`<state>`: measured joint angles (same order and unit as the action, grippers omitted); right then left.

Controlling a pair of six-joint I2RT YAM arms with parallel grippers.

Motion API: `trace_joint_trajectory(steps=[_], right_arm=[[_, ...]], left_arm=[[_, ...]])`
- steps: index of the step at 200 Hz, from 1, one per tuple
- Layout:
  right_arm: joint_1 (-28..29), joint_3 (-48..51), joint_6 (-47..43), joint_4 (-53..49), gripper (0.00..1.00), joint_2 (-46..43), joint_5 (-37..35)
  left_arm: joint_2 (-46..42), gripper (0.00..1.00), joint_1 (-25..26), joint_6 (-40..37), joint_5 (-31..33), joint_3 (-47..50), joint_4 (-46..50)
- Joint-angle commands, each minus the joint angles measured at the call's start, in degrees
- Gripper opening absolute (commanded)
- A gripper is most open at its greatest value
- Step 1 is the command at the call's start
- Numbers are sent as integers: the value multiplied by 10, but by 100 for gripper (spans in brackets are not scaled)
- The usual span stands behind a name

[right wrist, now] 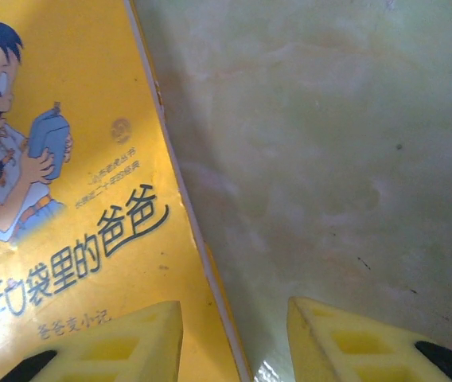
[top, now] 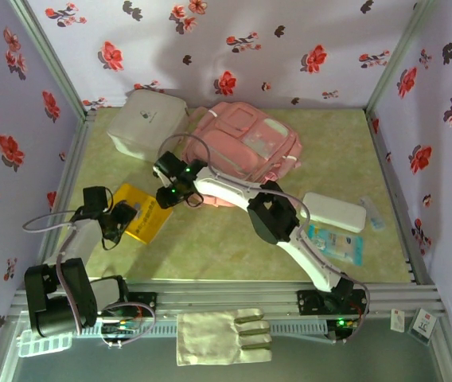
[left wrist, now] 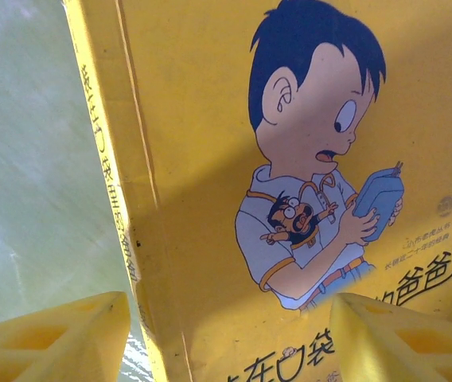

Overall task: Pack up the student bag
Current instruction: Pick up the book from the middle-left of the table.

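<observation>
**Item 1.** Flat yellow paperback book with a cartoon boy on its cover (top: 150, 216), your landmark. It lies cover-up on the pale green table (top: 234, 247) and is probably the next thing to pack.

**Item 2.** Left gripper (left wrist: 227, 314), at the book's spine edge. Its yellow fingers are wide apart, one over the cover and one over the table, and hold nothing. The straddle looks like a setup for bracing or lifting that edge.

**Item 3.** Right gripper (right wrist: 234, 310), at the book's opposite long edge. Its fingers are narrower but apart, straddling that edge the same way. Two grippers on one thin book suggest it lies too flat for a single pinch from above.

**Item 4.** The student bag, a large soft pink fabric backpack (top: 250, 143), beyond the book and to its right. It lies flat with its front pockets up. Its long axis runs across the table, the left end slightly farther from the arm bases. You cannot tell which end has the opening.

**Item 5.** White rounded-square box (top: 145, 123), straight beyond the book, just beside the bag's far left end.
</observation>
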<state>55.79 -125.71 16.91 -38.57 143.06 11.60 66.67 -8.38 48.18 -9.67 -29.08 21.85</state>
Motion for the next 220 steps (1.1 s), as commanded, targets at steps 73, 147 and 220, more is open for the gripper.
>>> trace_joint_trajectory(steps=[73, 147, 220], right_arm=[[4, -2, -2, -22, 36, 38, -5], [5, 29, -2, -21, 33, 41, -10], [3, 43, -6, -23, 30, 39, -6]], left_arm=[[10, 70, -4, 29, -65, 18, -38], [-39, 65, -4, 61, -134, -13, -51], [-59, 49, 18, 91, -144, -34, -44]])
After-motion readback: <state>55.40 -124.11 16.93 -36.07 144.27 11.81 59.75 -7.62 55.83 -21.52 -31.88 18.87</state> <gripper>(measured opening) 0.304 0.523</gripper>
